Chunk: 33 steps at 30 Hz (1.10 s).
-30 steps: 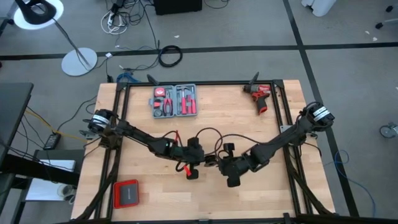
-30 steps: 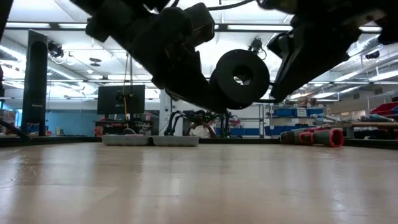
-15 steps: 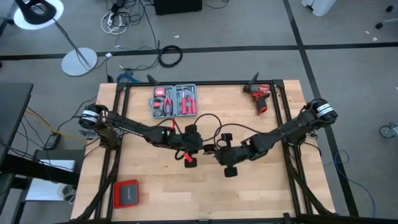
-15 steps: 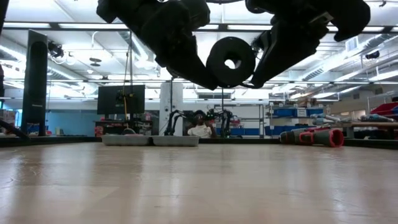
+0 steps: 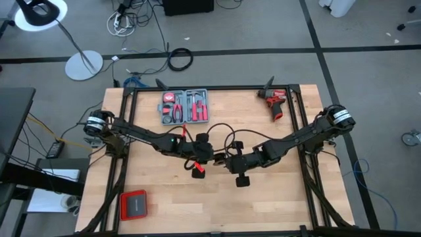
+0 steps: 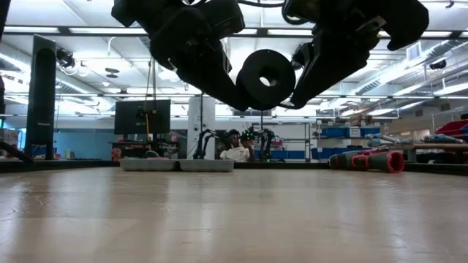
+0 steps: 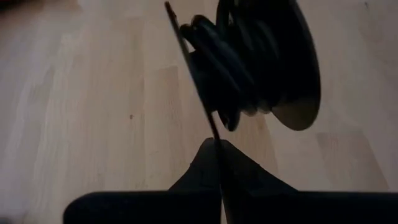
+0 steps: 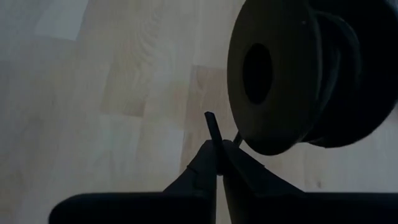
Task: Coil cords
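A black spool (image 6: 265, 79) with black cord wound round its core (image 7: 233, 59) hangs high above the table's middle, between my two grippers. My left gripper (image 7: 217, 146) comes from the table's left and is shut on the rim of the spool's flange. My right gripper (image 8: 217, 150) comes from the right, beside the spool's holed flange (image 8: 273, 74), and is shut on a short thin black piece. In the high view both grippers (image 5: 209, 158) (image 5: 228, 162) meet at mid-table, with slack loops of cord (image 5: 220, 125) arching behind them. My left gripper pinches the spool's thin flange between its two fingertips, slanting down from the table's left. The flange, seen edge-on, runs straight on along the side of the spool. The spool hangs clear of the table. My right gripper pinches a short thin black piece (image 8: 212, 129) between its two fingertips, slanting down from the table's right. Its free end sticks out past the fingers, next to the spool's flange. I cannot tell whether it is the cord's end.
A grey tool case (image 5: 185, 106) lies open at the far edge and a red drill (image 5: 275, 103) at the far right. A dark red-rimmed box (image 5: 133, 205) sits at the near left corner. A person (image 6: 235, 150) sits in the room beyond.
Both grippers have moved toward the table's far edge and a little up, carrying the spool between them. The right one has also gone toward the left. The spool now hangs higher and farther from the near edge, clear of the table throughout.
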Motion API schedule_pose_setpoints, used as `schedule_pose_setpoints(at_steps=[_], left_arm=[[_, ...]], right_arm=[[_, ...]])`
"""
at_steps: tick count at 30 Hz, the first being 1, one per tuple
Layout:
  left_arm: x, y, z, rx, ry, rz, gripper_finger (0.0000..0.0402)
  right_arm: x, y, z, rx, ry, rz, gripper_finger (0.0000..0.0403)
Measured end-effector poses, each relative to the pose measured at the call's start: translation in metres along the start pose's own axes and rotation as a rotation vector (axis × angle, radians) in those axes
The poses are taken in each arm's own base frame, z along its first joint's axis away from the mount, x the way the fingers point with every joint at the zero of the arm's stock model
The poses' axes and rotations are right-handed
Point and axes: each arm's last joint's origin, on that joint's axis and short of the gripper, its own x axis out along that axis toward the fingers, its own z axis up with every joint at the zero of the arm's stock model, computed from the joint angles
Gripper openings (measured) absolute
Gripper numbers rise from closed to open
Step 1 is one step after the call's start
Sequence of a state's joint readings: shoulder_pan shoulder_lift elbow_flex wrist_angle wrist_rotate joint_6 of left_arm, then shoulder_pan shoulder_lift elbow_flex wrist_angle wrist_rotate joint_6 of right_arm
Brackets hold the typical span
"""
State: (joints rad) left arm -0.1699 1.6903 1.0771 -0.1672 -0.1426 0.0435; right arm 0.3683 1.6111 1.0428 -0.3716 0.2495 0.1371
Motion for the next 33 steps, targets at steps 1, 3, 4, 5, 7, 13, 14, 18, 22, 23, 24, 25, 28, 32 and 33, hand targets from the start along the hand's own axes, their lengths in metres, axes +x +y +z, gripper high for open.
schedule_pose_setpoints(at_steps=[1,3,4,5,7,13,14,18,22,23,24,25,28,32,33], left_arm=[[0.001,0.000,0.000,0.007,0.002,-0.004,0.0000],[0.001,-0.001,-0.002,0.017,0.014,-0.008,0.0000],[0.001,-0.001,-0.002,0.022,0.016,-0.010,0.0000],[0.001,-0.001,-0.002,0.023,0.016,-0.010,0.0000],[0.002,-0.001,-0.005,0.026,0.040,-0.008,0.0000],[0.013,-0.007,-0.013,0.008,0.089,-0.020,0.0000],[0.018,-0.009,-0.015,0.008,0.104,-0.023,0.0000],[0.027,-0.013,-0.019,0.010,0.111,-0.022,0.0000],[0.029,-0.012,-0.016,-0.005,0.071,-0.001,0.0000],[0.029,-0.012,-0.015,-0.007,0.062,0.008,0.0000],[0.029,-0.012,-0.014,-0.008,0.048,0.018,0.0000],[0.028,-0.012,-0.012,-0.005,0.035,0.035,0.0000],[0.028,-0.011,-0.008,-0.007,-0.010,0.083,0.0000],[0.027,-0.010,-0.002,-0.022,-0.070,0.126,0.0000],[0.027,-0.009,0.000,-0.032,-0.084,0.139,0.0000]], right_arm=[[0.002,0.001,0.000,-0.001,0.004,0.003,0.0013],[0.003,0.001,-0.001,0.006,0.004,0.004,0.0016],[0.003,0.001,-0.002,0.014,-0.003,0.006,0.0020],[0.004,0.001,-0.003,0.020,-0.004,0.011,0.0024],[0.005,0.003,-0.008,0.020,0.028,0.036,0.0032],[0.010,0.006,-0.017,0.077,0.045,0.079,0.0042],[0.010,0.007,-0.018,0.081,0.049,0.079,0.0041],[0.011,0.009,-0.023,0.110,0.055,0.081,0.0037],[0.012,0.008,-0.021,0.181,0.044,0.078,0.0033],[0.012,0.009,-0.020,0.198,0.038,0.092,0.0033],[0.011,0.010,-0.018,0.208,0.023,0.114,0.0032],[0.011,0.012,-0.016,0.213,-0.002,0.131,0.0032],[0.009,0.019,-0.012,0.201,-0.046,0.144,0.0032],[0.002,0.036,-0.010,0.094,-0.158,0.019,0.0025],[-0.001,0.042,-0.010,0.059,-0.185,-0.035,0.0022]])
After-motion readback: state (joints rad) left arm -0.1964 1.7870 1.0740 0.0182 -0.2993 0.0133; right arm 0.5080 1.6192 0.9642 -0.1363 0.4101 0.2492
